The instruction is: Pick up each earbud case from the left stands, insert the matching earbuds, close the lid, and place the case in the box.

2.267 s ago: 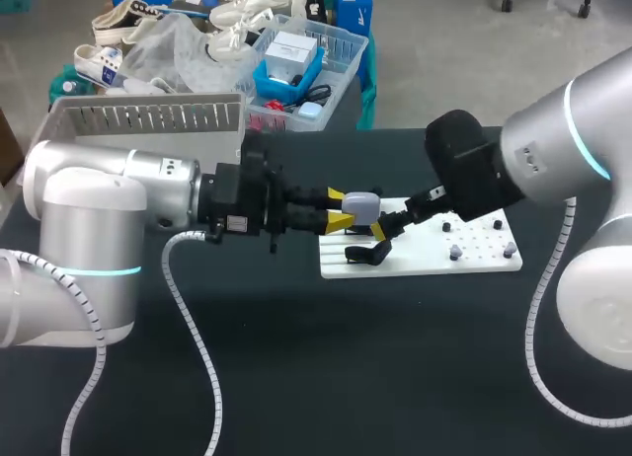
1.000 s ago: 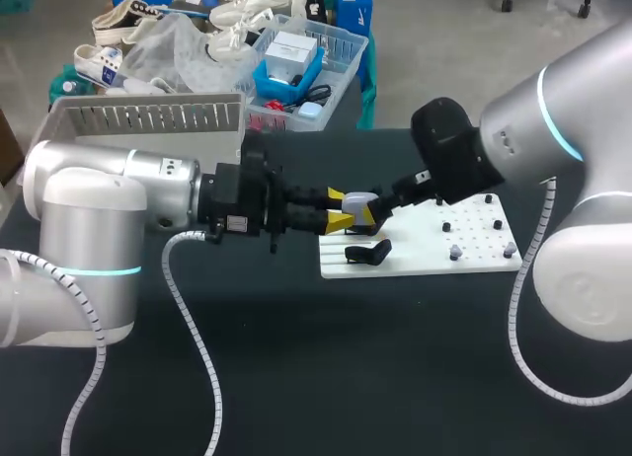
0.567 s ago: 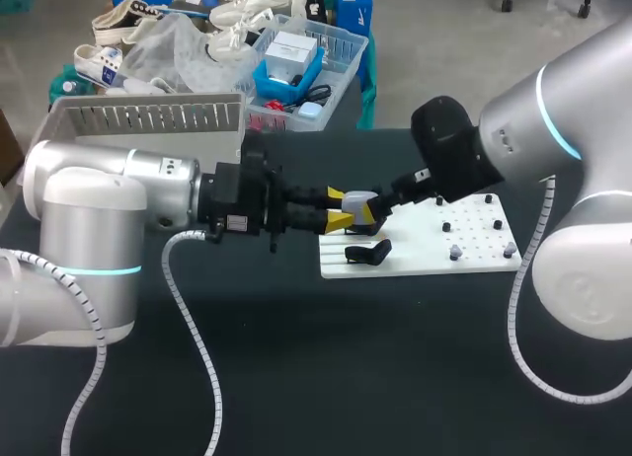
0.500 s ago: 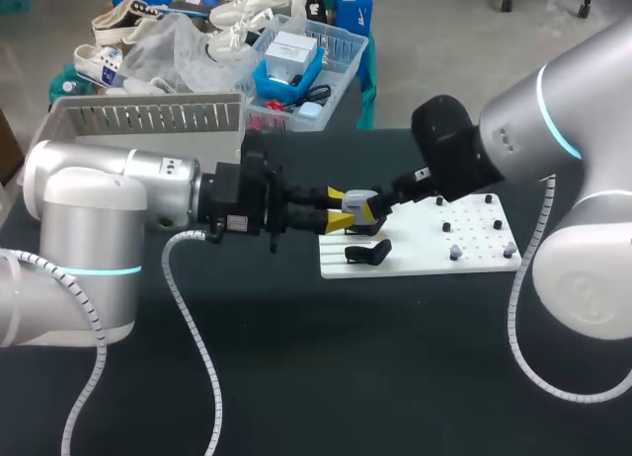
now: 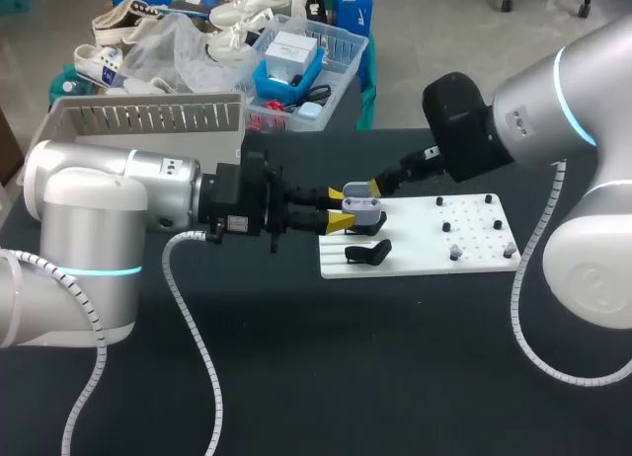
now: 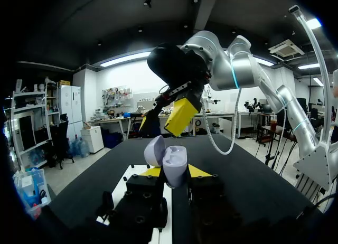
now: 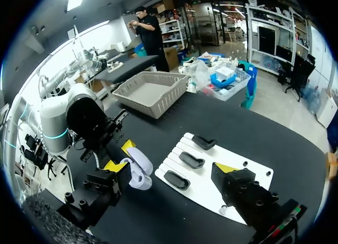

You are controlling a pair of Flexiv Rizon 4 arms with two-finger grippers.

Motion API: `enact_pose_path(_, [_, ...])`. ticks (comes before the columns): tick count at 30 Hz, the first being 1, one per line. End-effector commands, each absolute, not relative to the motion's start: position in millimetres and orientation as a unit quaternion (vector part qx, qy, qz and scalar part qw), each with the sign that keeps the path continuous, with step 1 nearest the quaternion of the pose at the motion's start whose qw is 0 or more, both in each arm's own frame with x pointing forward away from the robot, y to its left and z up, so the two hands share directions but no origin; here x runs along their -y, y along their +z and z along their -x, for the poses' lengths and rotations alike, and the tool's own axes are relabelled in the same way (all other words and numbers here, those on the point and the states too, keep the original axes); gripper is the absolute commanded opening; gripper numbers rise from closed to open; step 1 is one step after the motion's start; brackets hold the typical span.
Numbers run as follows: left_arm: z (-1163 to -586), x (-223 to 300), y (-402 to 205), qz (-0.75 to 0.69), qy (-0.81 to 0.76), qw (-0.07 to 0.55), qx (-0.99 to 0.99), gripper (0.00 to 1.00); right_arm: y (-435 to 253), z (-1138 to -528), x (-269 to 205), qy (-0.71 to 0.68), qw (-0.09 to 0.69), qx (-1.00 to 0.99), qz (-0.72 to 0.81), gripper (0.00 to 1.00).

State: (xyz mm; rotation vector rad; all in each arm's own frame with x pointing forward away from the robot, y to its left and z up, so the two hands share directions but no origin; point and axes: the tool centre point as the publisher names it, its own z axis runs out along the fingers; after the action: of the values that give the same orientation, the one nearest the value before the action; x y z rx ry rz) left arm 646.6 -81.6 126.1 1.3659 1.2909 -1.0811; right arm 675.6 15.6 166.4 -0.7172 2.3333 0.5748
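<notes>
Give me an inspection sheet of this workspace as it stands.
Surface: black table carrying a white board.
Job's things: earbud case, lid open, held off the stands; three black stands on the board, all vacant; grey basket at the table's far left.
Clutter: nothing seen.
Grippers: left gripper shut on the case; right gripper open, one finger beside the case.
Cables: left coiled hose and right coiled hose hang from the arms, apart from the board.
Surroundings: shoes, boxes and crates behind the table; shelves and a person farther off.

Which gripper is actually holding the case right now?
The left gripper: its jaws clamp the lavender case, lid open, from both sides. The right gripper is close beside it with jaws spread wide, gripping nothing.
</notes>
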Motion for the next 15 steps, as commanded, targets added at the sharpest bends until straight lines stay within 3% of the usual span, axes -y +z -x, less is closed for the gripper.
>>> enact_pose_path(1, [-646, 82, 126, -0.556, -0.44, 0.469, -0.527, 0.0, 174, -668, 9, 0.171, 0.337, -0.89, 0.253, 1.0])
enact_pose_path(15, [-646, 82, 126, -0.556, -0.44, 0.469, -0.527, 0.0, 145, -669, 98, 0.052, 0.322, -0.925, 0.197, 1.0])
